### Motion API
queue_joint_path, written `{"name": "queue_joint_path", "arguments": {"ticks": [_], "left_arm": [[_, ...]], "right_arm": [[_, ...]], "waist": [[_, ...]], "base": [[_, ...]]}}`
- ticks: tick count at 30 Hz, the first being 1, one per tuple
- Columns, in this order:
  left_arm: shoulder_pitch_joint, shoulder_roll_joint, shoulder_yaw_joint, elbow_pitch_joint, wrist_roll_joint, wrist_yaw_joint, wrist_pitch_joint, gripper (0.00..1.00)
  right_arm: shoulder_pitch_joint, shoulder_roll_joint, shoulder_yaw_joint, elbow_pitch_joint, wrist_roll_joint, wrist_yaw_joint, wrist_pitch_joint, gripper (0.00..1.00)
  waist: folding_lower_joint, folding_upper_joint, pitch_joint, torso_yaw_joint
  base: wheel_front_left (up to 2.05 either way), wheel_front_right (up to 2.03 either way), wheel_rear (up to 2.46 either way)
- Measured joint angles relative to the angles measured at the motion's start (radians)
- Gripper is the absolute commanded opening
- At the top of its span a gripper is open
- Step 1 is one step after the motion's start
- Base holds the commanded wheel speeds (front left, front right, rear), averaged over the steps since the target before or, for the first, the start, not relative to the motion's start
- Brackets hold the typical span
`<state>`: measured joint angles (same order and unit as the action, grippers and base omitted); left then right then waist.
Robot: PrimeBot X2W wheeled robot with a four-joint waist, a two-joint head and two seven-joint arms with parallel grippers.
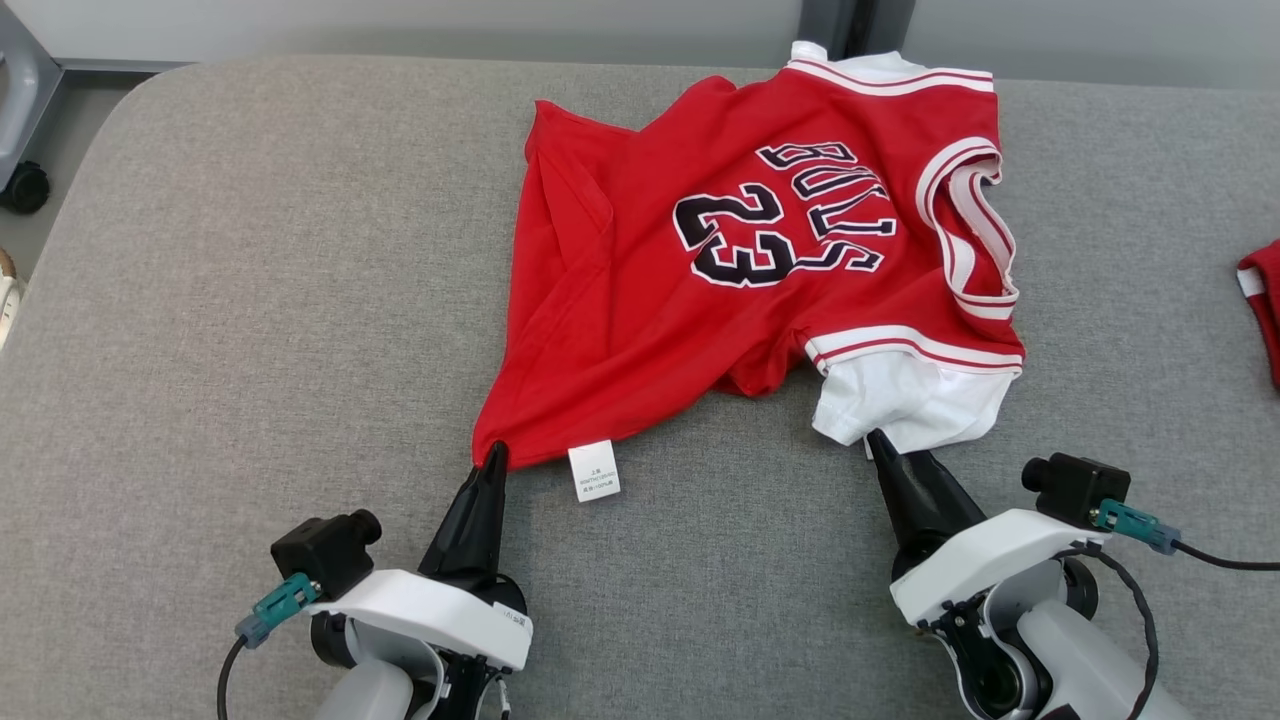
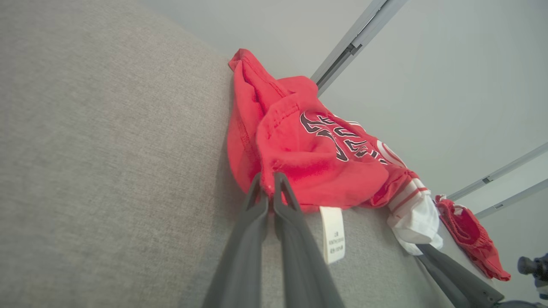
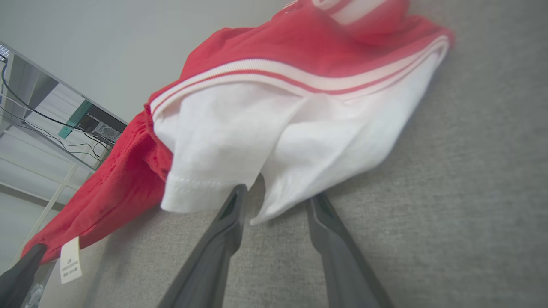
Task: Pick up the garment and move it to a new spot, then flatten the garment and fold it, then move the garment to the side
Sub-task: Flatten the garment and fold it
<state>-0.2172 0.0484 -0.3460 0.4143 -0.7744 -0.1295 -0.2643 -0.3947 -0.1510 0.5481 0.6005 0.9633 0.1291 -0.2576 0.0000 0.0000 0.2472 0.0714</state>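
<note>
Two grippers meet one red jersey on a grey upholstered surface. The garment lies rumpled toward the far middle and right of the surface, its front up and its black-and-white "23" and lettering sideways in the head view. The left gripper has its jaws pressed together on the jersey's near-left hem corner, which runs out to a point at the fingertips. In the left wrist view the red cloth bunches right above the two closed fingers. A white care label lies flat on the grey fabric just beside that corner. The right gripper sits at the near edge of the white sleeve. In the right wrist view its jaws stand apart, a fold of the sleeve's hem dipping between the fingers, which are not clamped on it. The striped red-and-white trim lies just beyond the sleeve. A second red piece of clothing lies well apart at the surface's right edge.
</note>
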Motion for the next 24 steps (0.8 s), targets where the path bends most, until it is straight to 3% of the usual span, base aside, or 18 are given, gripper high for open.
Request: {"name": "queue_joint_path", "arguments": {"ticks": [3, 5, 7, 8, 9, 10, 12, 24], "left_arm": [[-0.003, 0.000, 0.000, -0.001, 0.000, 0.000, 0.000, 0.00], [-0.005, 0.000, 0.002, -0.002, 0.000, 0.000, 0.000, 0.00], [-0.007, 0.000, 0.003, -0.002, 0.000, 0.000, 0.000, 0.00], [-0.007, 0.000, 0.004, -0.002, 0.000, 0.000, 0.000, 0.00], [-0.007, 0.000, 0.004, -0.002, 0.000, 0.000, 0.000, 0.00], [-0.007, 0.000, 0.004, -0.002, 0.000, 0.000, 0.000, 0.00], [-0.007, 0.000, 0.004, -0.001, 0.000, 0.000, 0.000, 0.00], [-0.006, 0.000, 0.006, 0.007, 0.000, 0.000, 0.000, 0.00]], "right_arm": [[-0.007, -0.006, 0.015, 0.005, 0.019, 0.000, -0.003, 0.50], [-0.012, -0.010, 0.024, 0.009, 0.029, 0.000, -0.003, 0.66], [-0.015, -0.013, 0.037, 0.013, 0.040, -0.003, -0.003, 0.73], [-0.017, -0.015, 0.042, 0.014, 0.043, -0.003, -0.004, 0.69], [-0.017, -0.016, 0.047, 0.015, 0.049, -0.003, -0.004, 0.50], [-0.020, -0.017, 0.050, 0.016, 0.054, -0.003, -0.004, 0.41], [-0.024, -0.020, 0.060, 0.021, 0.067, -0.003, -0.004, 0.00], [-0.028, -0.041, 0.108, 0.027, 0.121, -0.002, -0.002, 0.00]], "waist": [[0.0000, 0.0000, 0.005, 0.002], [0.0000, 0.0000, 0.006, 0.003], [0.0001, 0.0000, 0.007, 0.002], [0.0000, 0.0000, 0.007, 0.002], [0.0000, 0.0000, 0.006, 0.002], [0.0000, 0.0000, 0.006, 0.001], [0.0000, 0.0000, 0.005, 0.000], [0.0000, 0.0000, -0.014, -0.005]], "base": [[0.00, 0.00, 0.00], [0.00, 0.00, 0.00], [0.00, 0.00, 0.00], [0.00, 0.00, 0.00], [0.00, 0.00, 0.00], [0.00, 0.00, 0.00], [0.00, 0.00, 0.00], [0.00, 0.00, 0.00]]}}
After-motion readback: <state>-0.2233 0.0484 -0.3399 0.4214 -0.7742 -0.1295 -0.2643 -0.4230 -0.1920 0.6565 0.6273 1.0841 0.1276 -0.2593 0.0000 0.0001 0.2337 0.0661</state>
